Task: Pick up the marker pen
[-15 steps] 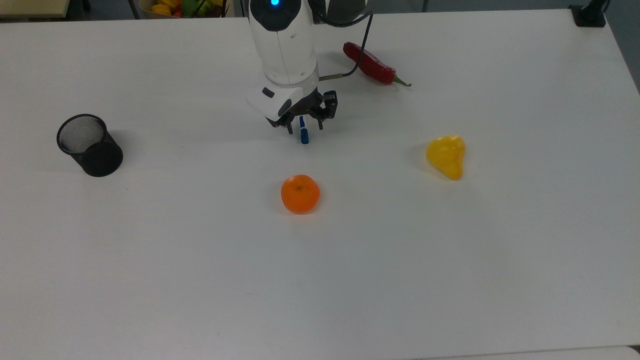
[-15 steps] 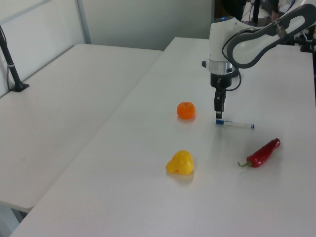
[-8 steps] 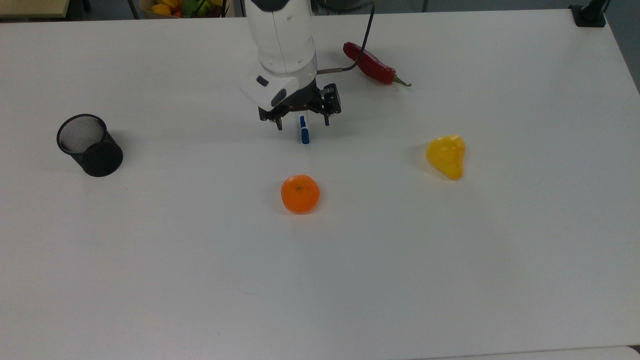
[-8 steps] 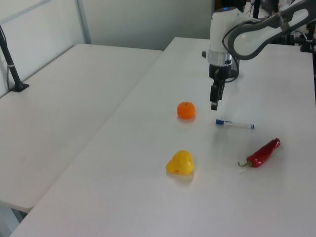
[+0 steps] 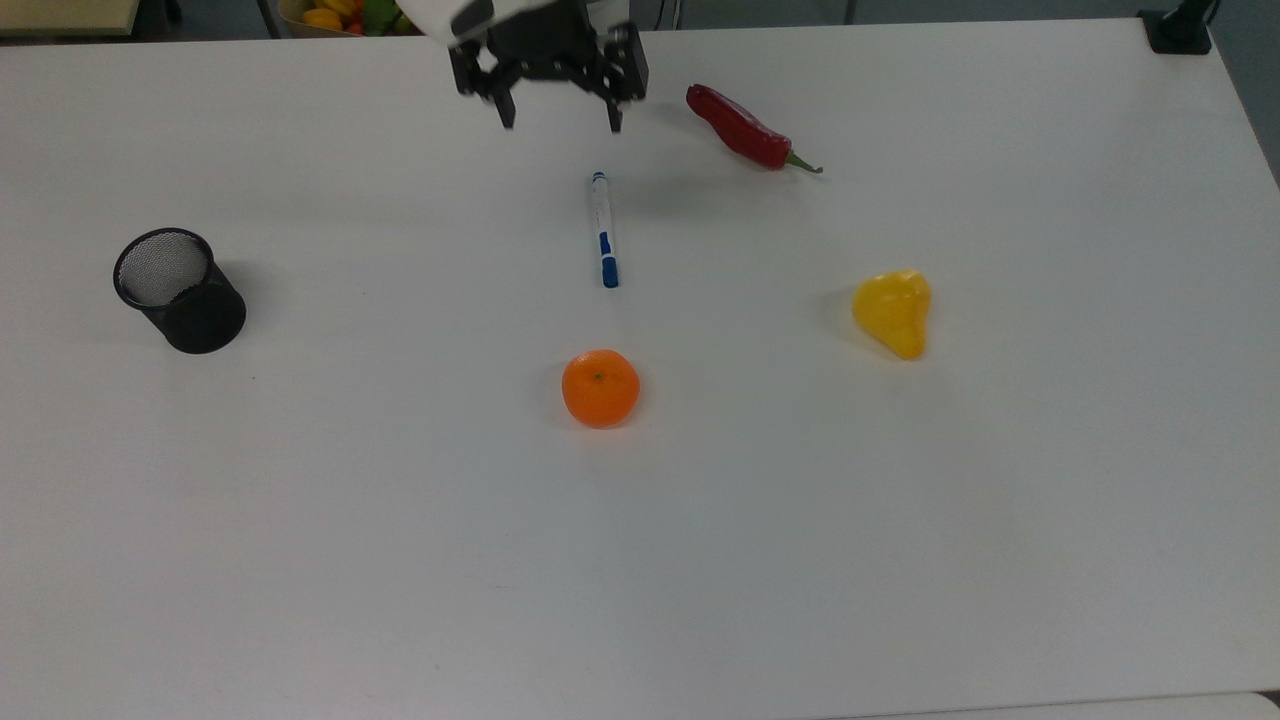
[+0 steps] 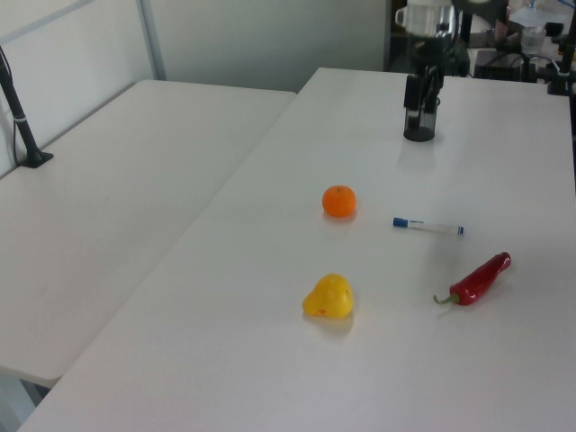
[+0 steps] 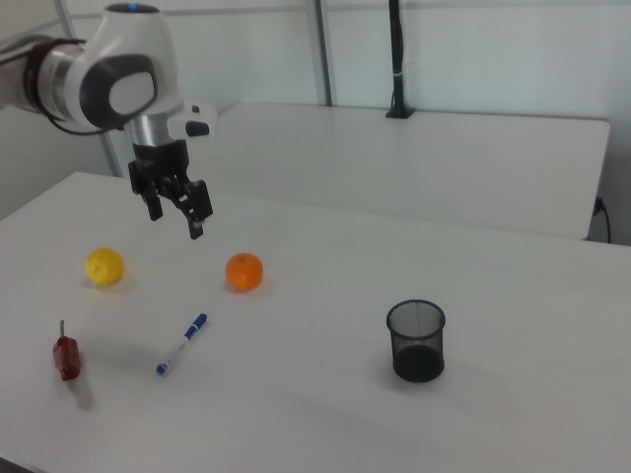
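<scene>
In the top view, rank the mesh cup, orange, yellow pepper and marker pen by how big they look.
1. Mesh cup, the largest.
2. Yellow pepper and orange: too alike to rank.
3. Marker pen: as long as the cup is wide, but by far the slimmest.

counted on the table [image 5: 900, 560]: one marker pen [image 5: 603, 229]; one orange [image 5: 600, 388]; one red chilli [image 5: 742, 128]; one yellow fruit [image 5: 893, 312]; one mesh cup [image 5: 178, 291]
</scene>
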Motion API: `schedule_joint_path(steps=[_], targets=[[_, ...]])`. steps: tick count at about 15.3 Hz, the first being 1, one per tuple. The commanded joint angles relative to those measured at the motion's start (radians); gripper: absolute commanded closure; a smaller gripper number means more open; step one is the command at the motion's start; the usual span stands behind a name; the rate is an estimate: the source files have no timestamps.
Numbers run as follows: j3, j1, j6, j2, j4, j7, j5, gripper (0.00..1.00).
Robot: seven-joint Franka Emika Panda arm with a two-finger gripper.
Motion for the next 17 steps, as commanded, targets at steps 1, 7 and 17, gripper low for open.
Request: schedule_joint_path(steps=[1,7,17], targets=[[-0.005,-0.018,-0.110,-0.088,0.025,0.064,-0.002,0.00],[-0.104,0.020,-0.129,-0.163,0.039,0.037,-0.004,0.00],[-0.186,0.071,-0.077,-0.094,0.089,-0.272,-0.053,0.00]])
